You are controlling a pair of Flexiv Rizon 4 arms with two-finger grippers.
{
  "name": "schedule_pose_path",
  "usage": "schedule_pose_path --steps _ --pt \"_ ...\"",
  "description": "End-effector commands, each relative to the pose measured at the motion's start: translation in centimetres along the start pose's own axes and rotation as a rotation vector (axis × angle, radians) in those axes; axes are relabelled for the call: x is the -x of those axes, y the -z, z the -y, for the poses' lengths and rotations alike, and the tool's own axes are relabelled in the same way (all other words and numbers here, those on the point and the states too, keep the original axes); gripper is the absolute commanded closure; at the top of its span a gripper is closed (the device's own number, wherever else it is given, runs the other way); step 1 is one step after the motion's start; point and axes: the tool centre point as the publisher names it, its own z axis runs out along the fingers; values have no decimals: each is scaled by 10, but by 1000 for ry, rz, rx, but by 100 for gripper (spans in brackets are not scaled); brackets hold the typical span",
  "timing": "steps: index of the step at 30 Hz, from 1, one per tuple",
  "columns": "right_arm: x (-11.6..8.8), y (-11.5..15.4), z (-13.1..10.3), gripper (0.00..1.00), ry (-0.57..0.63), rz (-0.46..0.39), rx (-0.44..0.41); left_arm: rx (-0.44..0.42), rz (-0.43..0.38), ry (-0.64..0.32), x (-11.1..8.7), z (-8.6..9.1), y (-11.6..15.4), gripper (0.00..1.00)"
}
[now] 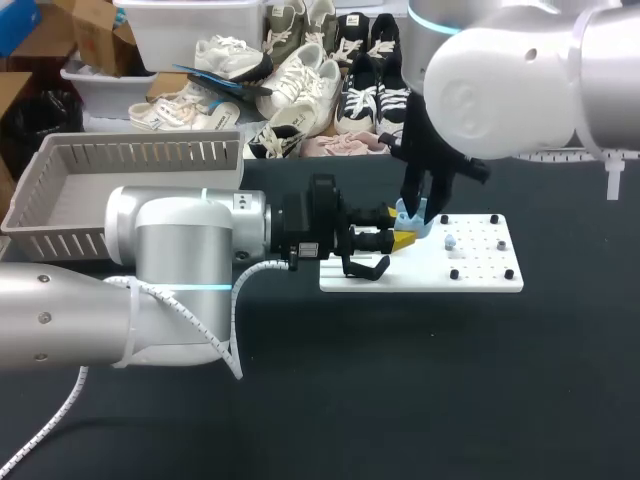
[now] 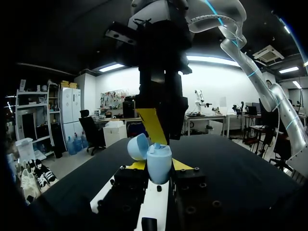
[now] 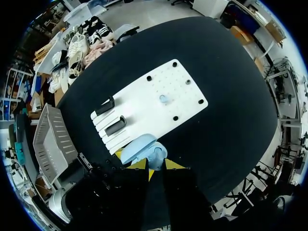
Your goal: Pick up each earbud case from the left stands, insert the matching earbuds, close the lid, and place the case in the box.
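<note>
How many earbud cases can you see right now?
1: a light blue case, lid open, held in the left gripper at the white board's stand end. Both stands look empty; the basket's inside is partly hidden.

Smooth, faintly glossy plastic forms the pale blue earbud case (image 2: 159,163) over the white board (image 1: 480,275) — itself smooth, matt plastic — which lies on the table's (image 1: 420,380) dull black, cloth-like top, with 1 grey slatted basket (image 1: 140,152) of matt plastic near the board.

Even overhead light on a dark surface (image 1: 400,400).
White board (image 1: 480,275) and right arm (image 1: 520,80) gleam softly; from the left wrist that arm's gripper looks backlit, nearly black.
</note>
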Motion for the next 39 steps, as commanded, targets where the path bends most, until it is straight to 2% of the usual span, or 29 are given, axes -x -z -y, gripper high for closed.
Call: schedule_pose_path --steps 1,2,5,6,30,39 --pt "0 -2 0 84 2 -3 1 3 5 -1 0 0 0 100" --pt "0 -2 0 75 2 -4 2 3 5 -1 0 0 0 100" --pt "-1 -2 0 64 5 -5 4 3 5 -1 0 0 0 100" --pt "-1 -1 0 64 7 -5 5 3 5 -1 0 0 0 100" --pt "-17 8 9 70 18 -1 42 3 5 -1 0 0 0 100" --pt "-15 5 12 71 8 -11 40 3 5 -1 0 0 0 100"
